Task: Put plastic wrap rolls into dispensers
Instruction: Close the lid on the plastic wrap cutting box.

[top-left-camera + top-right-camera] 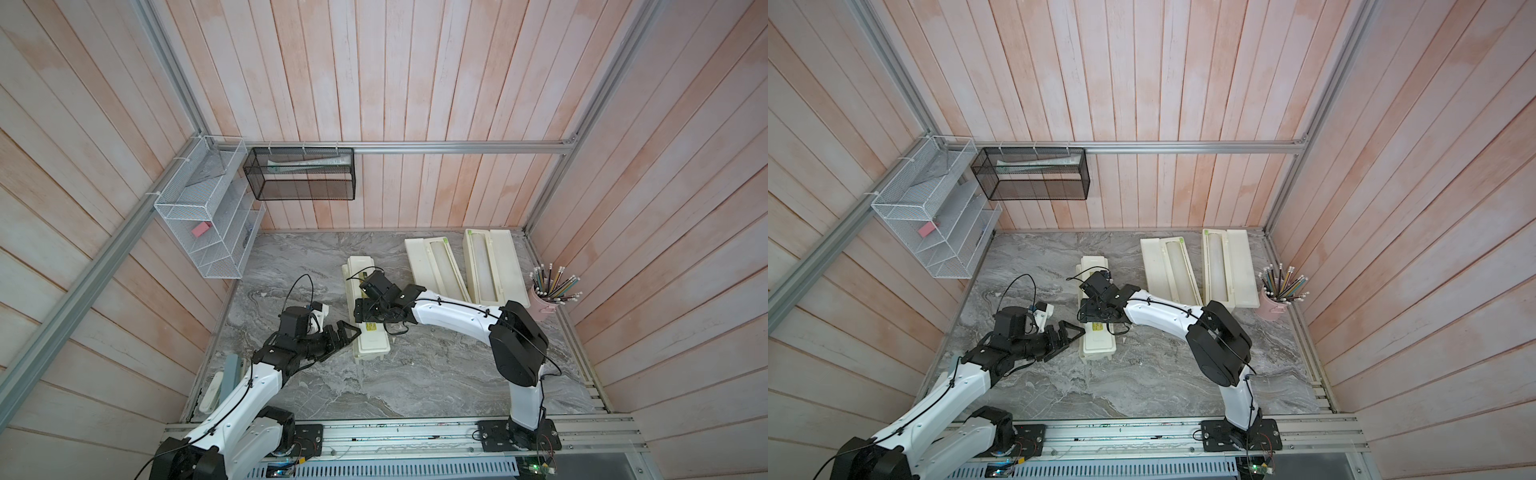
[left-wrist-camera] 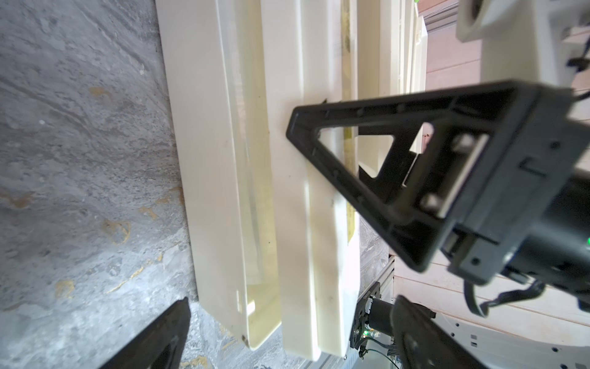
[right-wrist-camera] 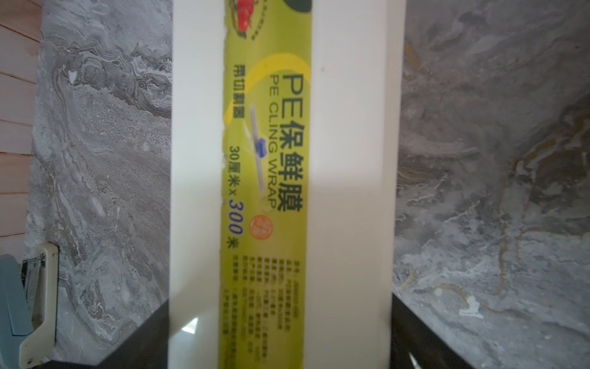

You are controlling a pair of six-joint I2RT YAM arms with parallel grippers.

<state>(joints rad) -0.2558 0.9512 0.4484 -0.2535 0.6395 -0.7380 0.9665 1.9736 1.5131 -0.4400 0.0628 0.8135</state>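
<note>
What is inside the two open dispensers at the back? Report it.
A translucent-white roll lies along the trough of the middle dispenser; a second roll fills the end dispenser by the pencil cup. The trough floors under them are covered.

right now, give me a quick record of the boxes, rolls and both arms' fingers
middle box: lid not fully shut, label up
back boxes: two, lids open
rolls: one lying in each open box
left fingers: open, holding nothing, beside middle box's near end
right fingers: clamped across middle box, one on each side
</note>
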